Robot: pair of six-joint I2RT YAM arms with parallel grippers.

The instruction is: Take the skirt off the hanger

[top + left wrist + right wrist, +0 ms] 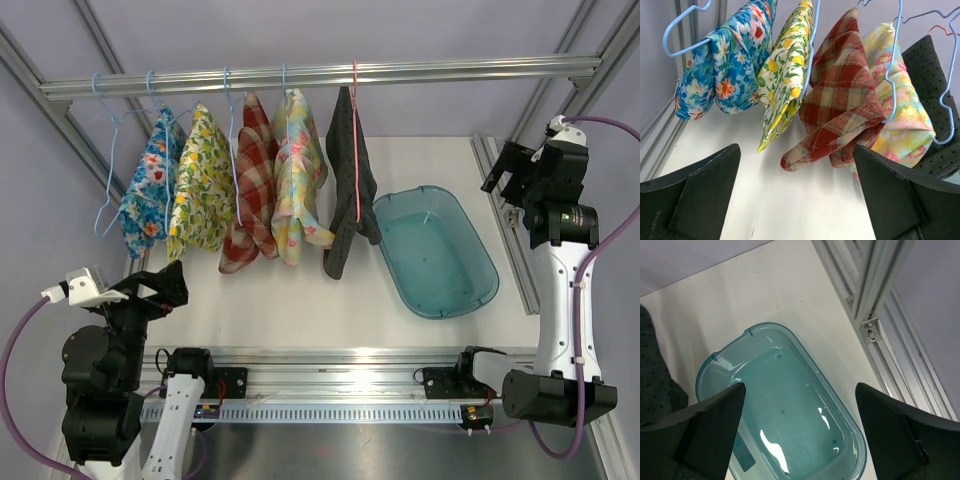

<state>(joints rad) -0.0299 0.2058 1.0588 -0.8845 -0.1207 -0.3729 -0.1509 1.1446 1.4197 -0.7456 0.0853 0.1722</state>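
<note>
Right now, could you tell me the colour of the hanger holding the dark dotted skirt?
Pink-red wire hanger; clearest in the top external view.

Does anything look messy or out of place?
Nothing spilled or broken. The clothes on the rail are bunched over their hangers, not hung flat. The dark skirt has the only pink hanger; the rest are blue.

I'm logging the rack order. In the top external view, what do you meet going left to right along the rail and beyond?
blue floral skirt → yellow lemon-print skirt → red plaid skirt → pastel floral skirt → black dotted skirt → teal tub
</note>
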